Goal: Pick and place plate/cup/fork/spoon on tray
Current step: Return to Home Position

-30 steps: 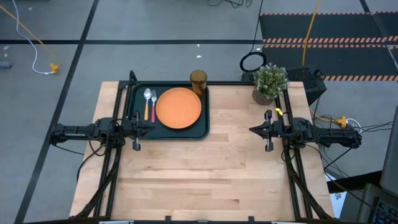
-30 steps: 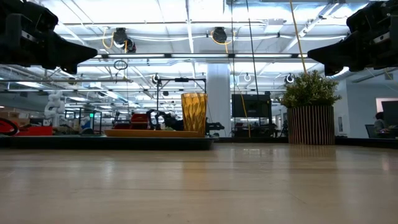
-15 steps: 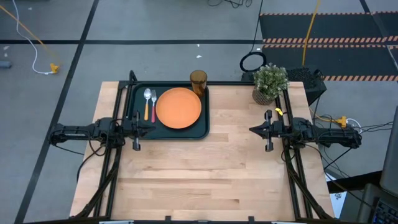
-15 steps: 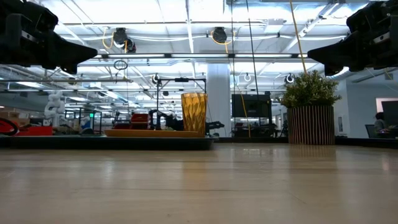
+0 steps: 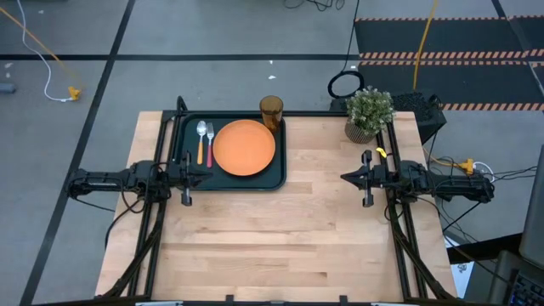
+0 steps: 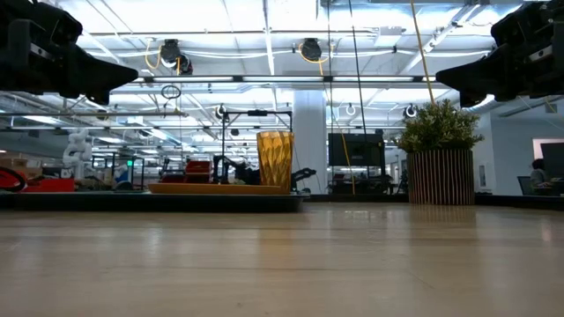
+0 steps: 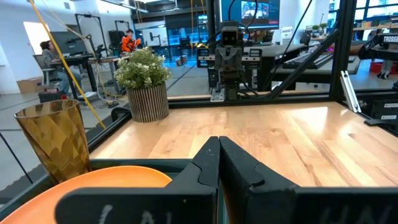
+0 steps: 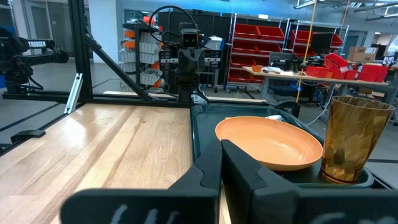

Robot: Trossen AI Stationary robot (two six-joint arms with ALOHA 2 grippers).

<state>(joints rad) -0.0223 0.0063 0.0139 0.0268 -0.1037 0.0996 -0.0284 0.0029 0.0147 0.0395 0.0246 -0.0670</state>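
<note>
wooden table (image 5: pixel 289 229) carries the tray (image 5: pixel 276 180) with plate (image 5: pixel 244 147), cup (image 5: pixel 271 110), fork (image 5: pixel 209 144) and spoon (image 5: pixel 201 140) aboard. left gripper (image 5: pixel 197 169) and right gripper (image 5: pixel 344 178) hang clenched, empty. cup sits in the tray's corner; a careless bump might tip it.

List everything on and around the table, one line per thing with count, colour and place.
tray: 1, dark green-black, far left part of the table
plate: 1, orange, on the tray, right of the cutlery
cup: 1, amber-brown, upright in the tray's far right corner
spoon: 1, silver with orange handle, on the tray left of the fork
fork: 1, silver with pink-red handle, on the tray between spoon and plate
potted plant: 1, green in a tan pot, far right of the table
table: 1, light wood
left gripper: 1, dark, over the tray's near left edge, jaws shut
right gripper: 1, dark, right side of the table, jaws shut
</note>
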